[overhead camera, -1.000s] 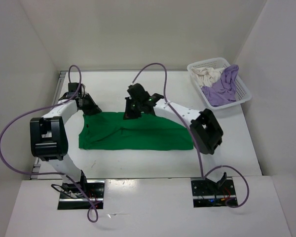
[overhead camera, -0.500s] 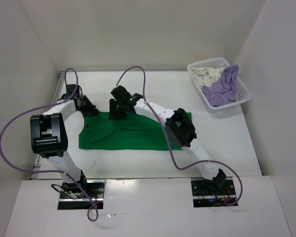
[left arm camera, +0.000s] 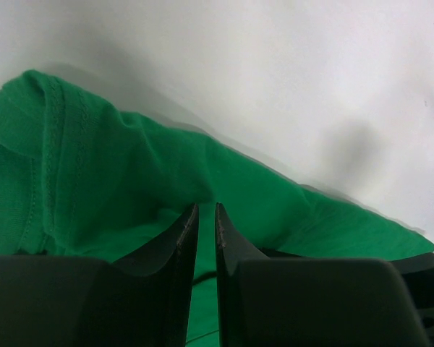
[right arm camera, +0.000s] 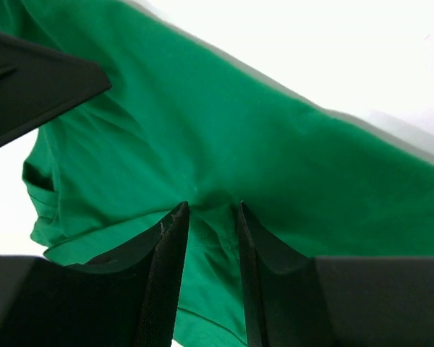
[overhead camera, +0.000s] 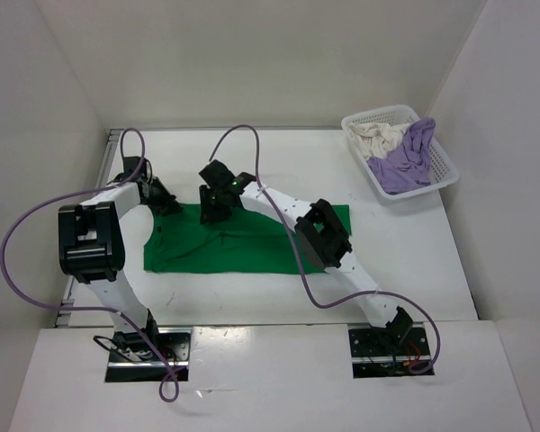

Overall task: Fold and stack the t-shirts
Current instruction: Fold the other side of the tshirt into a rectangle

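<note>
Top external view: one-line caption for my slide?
The left gripper and right gripper meet the far edge of the bright green cloth t-shirt; lavender shirt and cream shirt lie in the white mesh basket.

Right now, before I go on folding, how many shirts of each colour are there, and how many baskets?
green t-shirt: 1
lavender t-shirt: 1
cream t-shirt: 1
white mesh basket: 1
Total: 4
</note>
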Controlling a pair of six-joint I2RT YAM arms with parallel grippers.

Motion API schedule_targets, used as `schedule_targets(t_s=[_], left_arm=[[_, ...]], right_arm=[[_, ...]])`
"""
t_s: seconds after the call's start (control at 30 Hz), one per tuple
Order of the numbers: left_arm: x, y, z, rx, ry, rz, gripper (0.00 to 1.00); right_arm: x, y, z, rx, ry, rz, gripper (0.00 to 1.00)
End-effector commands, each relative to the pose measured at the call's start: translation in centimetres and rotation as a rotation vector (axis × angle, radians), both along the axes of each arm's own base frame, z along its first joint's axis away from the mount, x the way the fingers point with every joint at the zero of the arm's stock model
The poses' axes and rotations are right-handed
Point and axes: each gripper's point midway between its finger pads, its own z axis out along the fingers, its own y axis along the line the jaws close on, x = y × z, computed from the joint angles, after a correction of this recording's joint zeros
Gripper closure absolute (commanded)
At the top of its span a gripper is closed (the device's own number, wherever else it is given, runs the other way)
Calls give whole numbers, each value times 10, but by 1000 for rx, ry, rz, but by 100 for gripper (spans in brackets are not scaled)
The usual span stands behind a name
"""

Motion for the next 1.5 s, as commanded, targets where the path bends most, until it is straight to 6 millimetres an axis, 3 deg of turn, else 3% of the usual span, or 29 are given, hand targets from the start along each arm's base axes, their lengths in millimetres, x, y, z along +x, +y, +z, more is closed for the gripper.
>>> schedule_targets(t_s=[0.0, 0.1, 0.17, 0.27, 0.3, 0.47, 0.5, 0.53, 0.57, 0.6, 0.63, 0.7, 0.8, 0.83, 0.9, 1.07, 1.2, 1.27, 1.3, 1.37, 1.4, 1.43, 1.47], left_arm=[[-2, 1, -10, -13, 13, 14, 79], [2, 2, -6, -17, 4, 22, 79], [5, 2, -6, -16, 3, 22, 79], [6, 2, -7, -18, 10, 22, 79], [5, 2, -8, -13, 8, 14, 79], [7, 4, -13, -5, 20, 20, 79], [10, 9, -10, -4, 11, 29, 79], [9, 9, -14, -5, 20, 29, 79], [9, 9, -14, -5, 20, 29, 79], [10, 10, -14, 2, 22, 33, 79], [12, 11, -15, 3, 22, 33, 79], [12, 11, -15, 3, 22, 33, 79], [15, 12, -17, 10, 23, 38, 79], [15, 14, -17, 18, 24, 43, 79], [15, 18, -17, 18, 24, 53, 79], [13, 17, -18, 9, 32, 49, 79], [20, 14, 12, -1, -42, 36, 79], [21, 14, 40, 9, -104, 36, 79], [21, 14, 53, 14, -136, 36, 79], [18, 13, 92, 23, -228, 42, 80], [12, 11, 101, 18, -249, 36, 83], [11, 10, 114, 18, -281, 42, 84], [4, 7, 132, 14, -326, 32, 87]], right_arm=[[-13, 18, 10, 15, -23, 58, 62], [-16, 19, 4, 8, 0, 69, 69], [-15, 20, 7, 15, -6, 69, 82], [-16, 19, 19, 28, -17, 69, 92], [-15, 20, 33, 50, -36, 69, 94], [-44, 8, 44, 28, -46, 107, 94], [-51, -2, 29, 2, -25, 107, 94], [-60, -2, 43, 19, -39, 119, 94], [-63, -6, 42, 19, -38, 119, 94], [-69, -14, 29, -2, -21, 120, 94], [-71, -17, 37, 7, -28, 119, 93], [-84, -26, 24, -20, -6, 129, 93], [-102, -32, 21, -32, 4, 149, 88], [-110, -29, 23, -26, -1, 164, 79], [-118, -34, 25, -35, -3, 169, 74], [-119, -46, 42, -45, -21, 143, 73], [-106, -36, 81, 4, -98, 127, 70], [-93, -30, 82, 22, -103, 149, 80], [-76, -27, 96, 47, -125, 126, 91], [-56, -25, 88, 31, -140, 136, 100], [-32, -25, 104, 58, -178, 110, 100], [-23, -23, 104, 65, -179, 117, 100], [-16, -21, 85, 54, -149, 139, 100]])
